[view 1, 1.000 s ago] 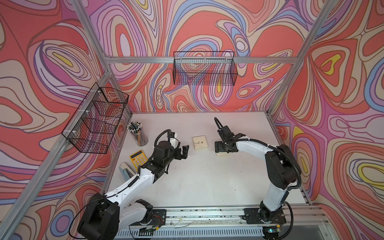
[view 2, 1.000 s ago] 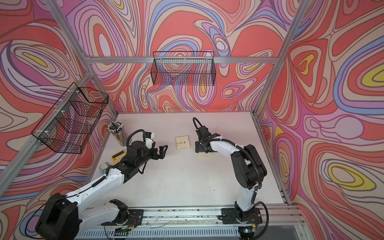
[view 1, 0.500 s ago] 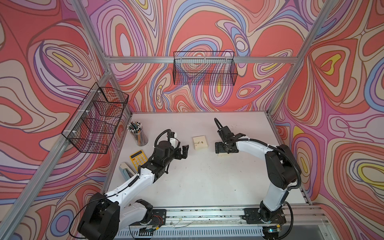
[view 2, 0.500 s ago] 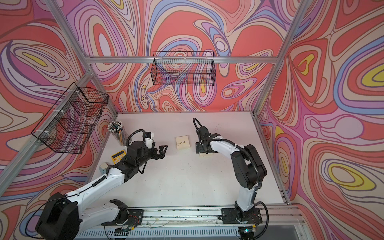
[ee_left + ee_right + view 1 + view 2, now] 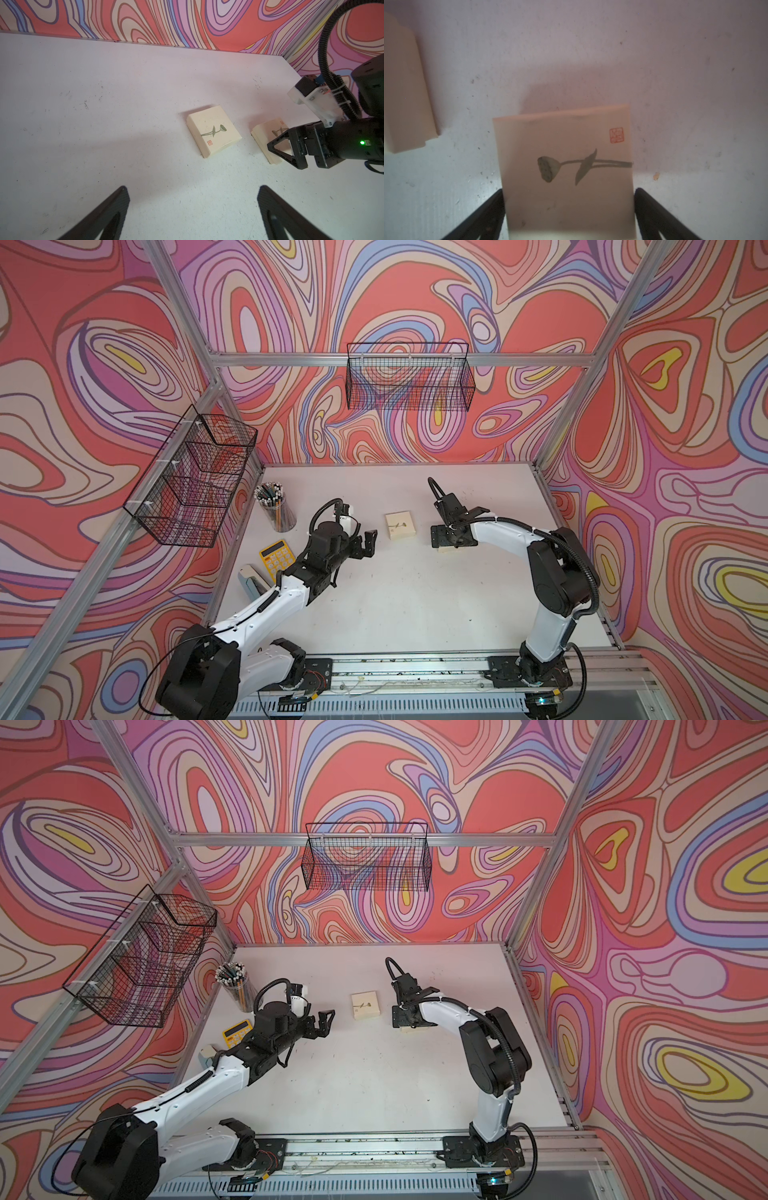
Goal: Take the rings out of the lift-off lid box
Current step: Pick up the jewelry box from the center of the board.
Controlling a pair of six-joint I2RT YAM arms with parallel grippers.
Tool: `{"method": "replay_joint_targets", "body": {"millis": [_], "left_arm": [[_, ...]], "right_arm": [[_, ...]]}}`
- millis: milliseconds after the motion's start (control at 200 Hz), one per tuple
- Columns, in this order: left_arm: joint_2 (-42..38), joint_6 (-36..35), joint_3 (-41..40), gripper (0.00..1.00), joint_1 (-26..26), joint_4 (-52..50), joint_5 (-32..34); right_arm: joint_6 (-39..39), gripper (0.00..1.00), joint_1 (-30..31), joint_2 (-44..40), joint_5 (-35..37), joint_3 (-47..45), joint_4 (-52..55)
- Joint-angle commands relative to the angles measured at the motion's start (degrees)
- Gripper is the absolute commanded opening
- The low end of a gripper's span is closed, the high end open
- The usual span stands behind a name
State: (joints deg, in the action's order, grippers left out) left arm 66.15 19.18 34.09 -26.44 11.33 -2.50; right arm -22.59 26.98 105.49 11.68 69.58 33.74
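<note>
room: the table (image 5: 415, 605) is bare from both grippers forward to the base rail. behind them it runs open to the back wall. beyond the right gripper's (image 5: 452, 540) outer side, a clear strip reaches the side rail. the left gripper's (image 5: 366, 544) outer side is the crowded one.

left arm: stretched low and slanting from its base, wrist clear of the table. jaws spread wide, nothing between them, aimed at the free box (image 5: 400, 524). in its wrist view the fingertips (image 5: 122, 197) frame bare table, with this box ahead of them.

right arm: upper link stands up from the base, elbow bent, forearm reaching in toward the middle, gripper pointing straight down. jaws spread wide astride the second box (image 5: 566, 166). each finger sits right at a box side; cannot tell if the pads touch it.

the free box lies between the two grippers, near both, touching neither.

rings: not visible in any view. both boxes show only their printed lids, lids on.

counts:
- cream boxes: 2
- wire baskets on the walls: 2, one on the back wall (image 5: 409, 381), one on the side wall (image 5: 193, 481)
- pencil cup (image 5: 276, 506): 1
- yellow calculator (image 5: 276, 558): 1
- grey-blue item (image 5: 251, 583), kind unclear: 1

the last three sit on the left gripper's outer side, by the table edge.
</note>
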Motion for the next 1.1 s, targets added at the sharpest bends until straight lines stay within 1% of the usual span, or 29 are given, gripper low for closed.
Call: {"method": "replay_joint_targets", "body": {"millis": [0,50,155,240,411,536,556,641,846,971,1097], "left_arm": [[0.19,0.77,1.04,1.0,-0.09,-0.54,1.11],[0.22,0.77,1.02,1.0,-0.05,-0.6,1.22],[0.31,0.77,0.99,1.0,-0.02,-0.59,1.09],[0.52,0.86,1.03,1.0,-0.02,-0.52,0.92],[0.58,1.29,1.02,1.0,-0.06,-0.61,0.27],[0.83,1.3,0.9,1.0,-0.02,-0.61,-0.71],[0.87,1.3,0.81,1.0,-0.02,-0.59,-0.83],[1.1,1.5,0.44,1.0,-0.02,-0.42,-2.2],[0.83,5.34,-1.81,1.0,-0.27,3.36,-8.78],[1.47,9.1,-3.46,0.98,-2.58,7.48,-11.54],[4.49,10.86,-2.98,0.94,-5.79,9.93,-12.52]], "right_arm": [[-0.57,0.98,0.17,1.07,0.58,-0.81,-0.35],[-0.7,0.97,0.2,1.26,0.81,-0.59,-0.35],[-0.3,0.9,0.19,1.3,0.69,-0.19,-0.19],[-0.38,0.83,0.25,0.91,0.45,-0.31,-0.29],[-1.6,0.78,0.18,-1.77,-1.35,-1.49,-1.18],[-2.97,0.78,0.15,-3.63,-4.24,-2.54,-2.25],[-3.21,0.78,0.19,-5.39,-4.93,-2.65,-2.45],[-4.07,0.77,0.16,-6.92,-7.77,-3.05,-3.19],[-7.2,0.77,0.09,-9.93,-15.26,-4.1,-6.33],[-9.44,0.76,0.15,-11.23,-18.01,-4.36,-8.37],[-11.69,0.76,0.11,-12.55,-20.51,-4.97,-11.01]]}}
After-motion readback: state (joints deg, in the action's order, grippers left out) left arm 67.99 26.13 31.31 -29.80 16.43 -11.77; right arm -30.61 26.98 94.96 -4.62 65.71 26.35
